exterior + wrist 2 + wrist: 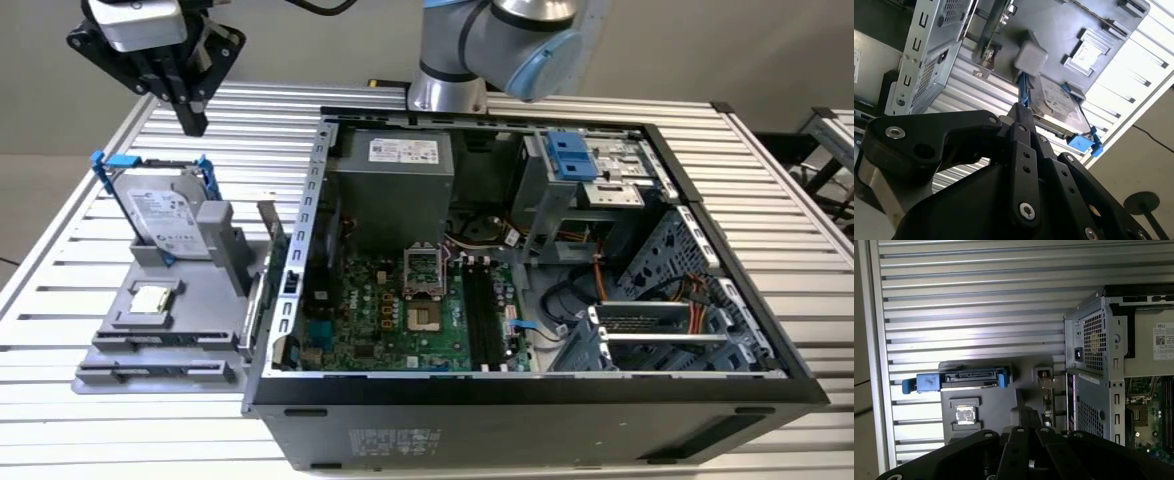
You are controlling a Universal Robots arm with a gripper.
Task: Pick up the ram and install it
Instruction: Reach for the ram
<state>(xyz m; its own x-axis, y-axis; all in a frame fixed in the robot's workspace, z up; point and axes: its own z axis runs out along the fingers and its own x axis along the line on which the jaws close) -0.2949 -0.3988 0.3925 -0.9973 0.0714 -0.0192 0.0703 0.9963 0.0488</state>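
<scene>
Thin flat ram stick [264,226] not yet picked up; black two-fingered hand [195,122] empty.
The long black motherboard slots [483,315] look bare. The ram seems to stand upright in the grey plastic holder [160,345] beside the case. Farther back the hand hovers, fingers pressed together, touching nothing.

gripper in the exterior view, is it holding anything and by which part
Nothing is held. The gripper hangs in the air near the hard drive, jaws closed together with nothing between them.
</scene>
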